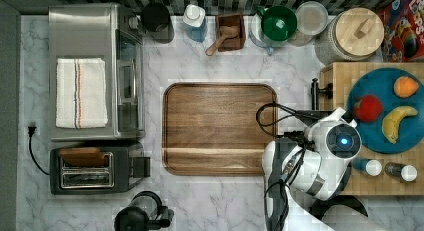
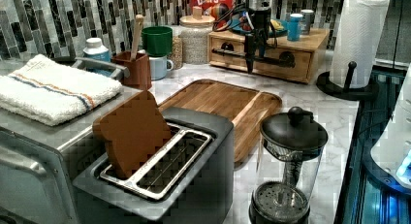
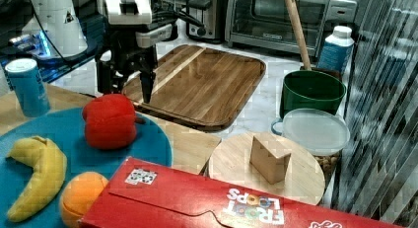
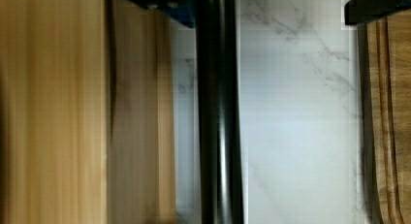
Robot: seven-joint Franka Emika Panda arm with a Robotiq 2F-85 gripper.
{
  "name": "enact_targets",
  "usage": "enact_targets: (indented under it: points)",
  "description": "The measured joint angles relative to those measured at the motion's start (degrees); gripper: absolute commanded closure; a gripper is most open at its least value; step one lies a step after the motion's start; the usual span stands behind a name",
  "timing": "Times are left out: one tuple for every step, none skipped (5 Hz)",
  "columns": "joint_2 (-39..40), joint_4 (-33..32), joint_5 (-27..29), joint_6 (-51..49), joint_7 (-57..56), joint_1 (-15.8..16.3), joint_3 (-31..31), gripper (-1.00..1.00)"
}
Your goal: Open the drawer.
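The drawer (image 2: 301,64) is the pale-wood front of the box unit at the top view's right, and it looks closed. Its thin black bar handle (image 2: 274,59) runs across the front on two black mounts. In the wrist view the handle (image 4: 218,117) passes between my fingers, close to one fingertip (image 4: 165,8), with the drawer front (image 4: 140,136) beside it. My gripper (image 3: 125,87) hangs point-down in front of the unit, open, its fingers straddling the bar without closing on it. From above, the arm covers most of the handle (image 1: 315,89).
A brown wooden tray (image 1: 220,128) lies just beyond the handle on the marble counter. On the unit sit a blue plate (image 1: 375,88) with fruit and two shakers (image 1: 372,167). The toaster oven (image 1: 90,71), toaster (image 1: 95,170) and paper-towel stand (image 2: 356,44) stand further off.
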Motion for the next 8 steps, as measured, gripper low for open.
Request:
enact_targets:
  points:
    - [1.5,1.1,0.0,-0.1,1.7,0.0,0.0,-1.00]
    - [3.5,2.8,0.0,0.0,3.6,0.5,0.0,-1.00]
    - [4.3,3.9,0.0,-0.2,6.8,1.0,0.0,-1.00]
    - [4.3,4.1,-1.2,-0.3,11.1,1.1,0.0,-1.00]
    - [4.3,4.1,-3.2,-0.4,14.9,1.7,-0.1,-1.00]
    - [4.3,4.1,-3.6,0.0,17.8,1.9,-0.1,-1.00]
    - [4.3,4.1,-3.6,0.0,18.2,1.9,0.0,-1.00]
    - [4.2,3.9,-3.6,-0.2,18.2,1.9,0.7,-1.00]
